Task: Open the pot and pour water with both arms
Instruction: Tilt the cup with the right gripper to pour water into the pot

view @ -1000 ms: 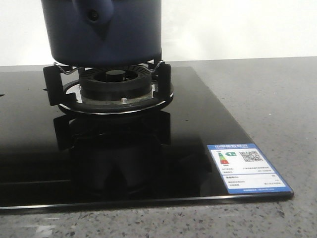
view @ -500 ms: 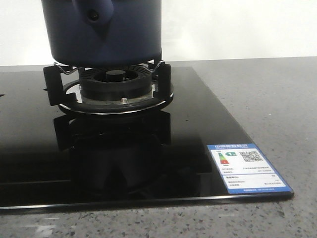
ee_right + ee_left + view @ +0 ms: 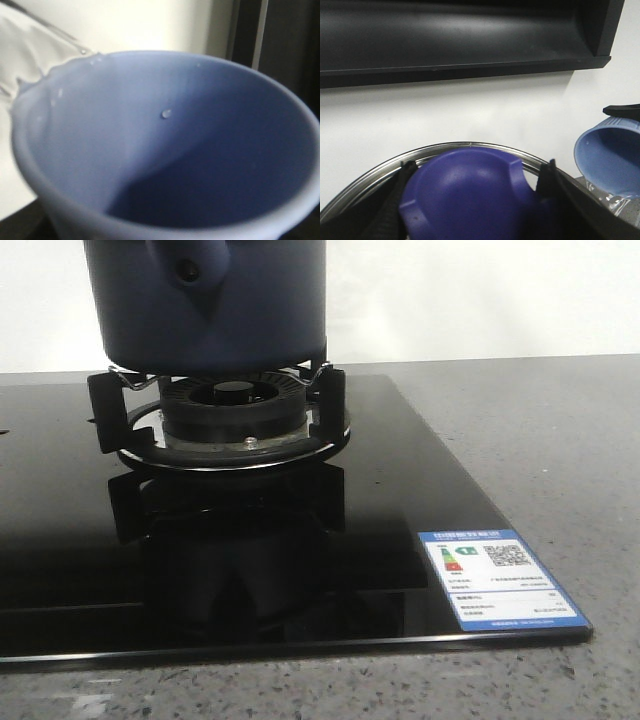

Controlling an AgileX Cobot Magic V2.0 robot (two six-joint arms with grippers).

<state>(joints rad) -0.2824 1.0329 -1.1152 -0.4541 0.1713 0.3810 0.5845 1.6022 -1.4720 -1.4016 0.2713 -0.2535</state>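
The dark navy pot (image 3: 210, 310) stands on the burner's supports, its handle stub (image 3: 188, 270) facing the camera. Its top is cut off in the front view, and neither gripper shows there. My left gripper (image 3: 477, 167) is shut on the lid's blue knob (image 3: 470, 200), and the lid's shiny metal rim (image 3: 375, 172) arcs behind it. A pale blue cup (image 3: 610, 155) hangs tilted beside the lid, with clear water (image 3: 606, 192) running from its lip. A dark finger (image 3: 622, 109) of my right gripper lies on its upper side. The cup's inside (image 3: 165, 140) fills the right wrist view and hides the jaws.
The burner (image 3: 232, 405) sits on a black glass hob (image 3: 380, 500) with a blue and white label (image 3: 497, 578) at its near right corner. Grey speckled counter (image 3: 540, 440) surrounds the hob. A black range hood (image 3: 460, 35) hangs on the white wall above.
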